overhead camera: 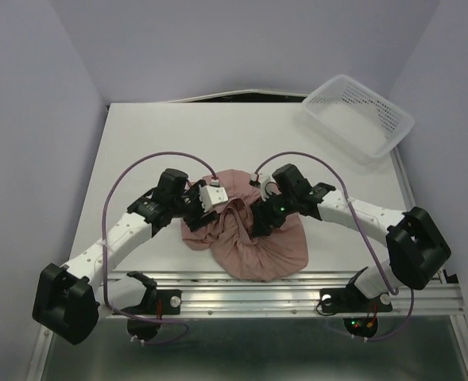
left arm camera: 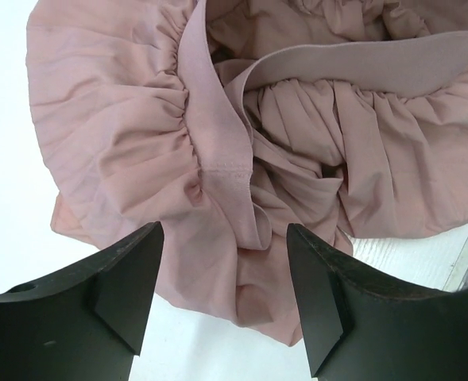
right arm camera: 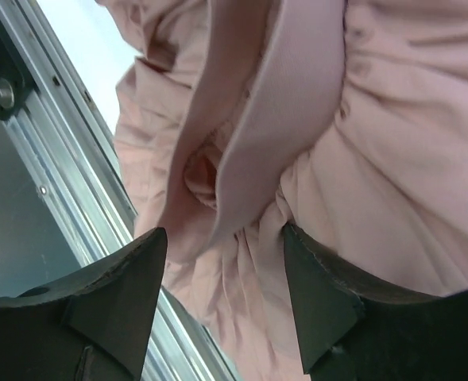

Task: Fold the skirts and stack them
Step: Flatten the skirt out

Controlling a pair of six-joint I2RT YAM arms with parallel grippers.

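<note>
A dusty-pink skirt [overhead camera: 249, 234] lies crumpled near the table's front edge, between the two arms. Its smooth waistband shows in the left wrist view [left arm camera: 218, 135] and in the right wrist view [right arm camera: 273, 111], with gathered fabric either side. My left gripper [overhead camera: 206, 208] is open over the skirt's left part, its fingers [left arm camera: 130, 286] apart above a fold of fabric [left arm camera: 257, 270]. My right gripper [overhead camera: 259, 222] is open over the skirt's middle, fingers [right arm camera: 321, 302] spread just above the gathered fabric [right arm camera: 241, 278]. Neither holds anything.
A white plastic mesh basket [overhead camera: 359, 116] stands at the table's back right corner. The metal rail [overhead camera: 297, 290] at the table's front edge runs just below the skirt and shows in the right wrist view [right arm camera: 67, 182]. Purple cables loop above both arms.
</note>
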